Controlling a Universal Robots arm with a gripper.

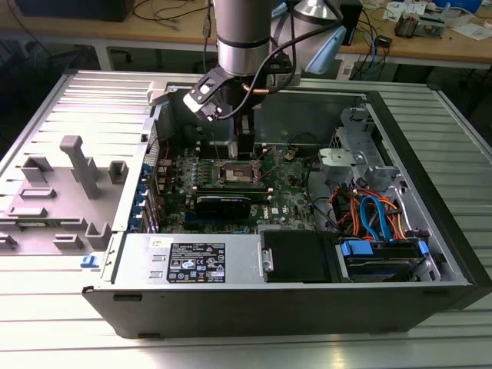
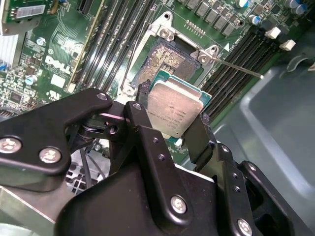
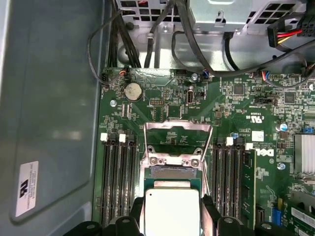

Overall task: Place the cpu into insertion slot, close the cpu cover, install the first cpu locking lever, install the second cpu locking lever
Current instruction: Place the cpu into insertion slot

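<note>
**A:** What shows in the exterior view?
**B:** You have one arm [image 1: 242,38] reaching straight down into one open computer case [image 1: 231,307]. Its gripper [image 1: 244,144] is low over the green board [image 1: 288,196], and the case's back wall stands close behind it.

**A:** And the second wrist view?
**B:** Your gripper [image 2: 173,109] is clamped on the one cpu [image 2: 174,105], with one finger [image 2: 142,98] on each of two opposite edges. The one insertion slot [image 2: 170,61] lies bare just beyond the chip. One thin lever [image 2: 241,69] juts out sideways.

**A:** First wrist view?
**B:** Your cpu [image 3: 172,211] sits above the board, near the socket. The one cpu cover [image 3: 177,133] is swung open past it. Memory slots [image 3: 115,182] crowd both sides.
</note>
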